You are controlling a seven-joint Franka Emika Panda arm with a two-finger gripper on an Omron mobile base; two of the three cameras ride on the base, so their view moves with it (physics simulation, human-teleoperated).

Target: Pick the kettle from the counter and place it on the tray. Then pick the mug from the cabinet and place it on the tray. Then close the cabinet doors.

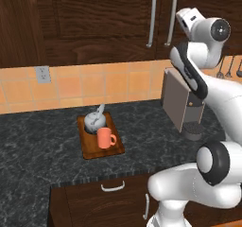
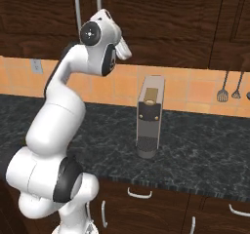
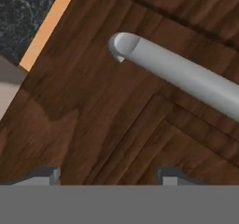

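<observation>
The silver-grey kettle (image 1: 94, 120) and the orange mug (image 1: 105, 138) both stand on the reddish-brown tray (image 1: 90, 151), which lies on the dark speckled counter (image 1: 38, 141). Above, the two cabinet doors (image 1: 104, 22) look flush and closed, their grey bar handles (image 1: 151, 18) side by side. My gripper (image 3: 108, 175) is raised right in front of a door, open, with nothing between its fingertips (image 3: 46, 173). The lower end of one bar handle (image 3: 177, 76) crosses the hand view just ahead of the fingers. The right base view has the hand (image 2: 124, 51) next to the handles (image 2: 99, 1).
A boxy grey coffee machine (image 1: 182, 105) stands on the counter below my arm, right of the tray. Utensils (image 2: 228, 89) hang on the orange tiled wall at the far right. A wall socket (image 1: 42, 74) sits on the left. Drawers with curved handles (image 1: 112, 187) run under the counter.
</observation>
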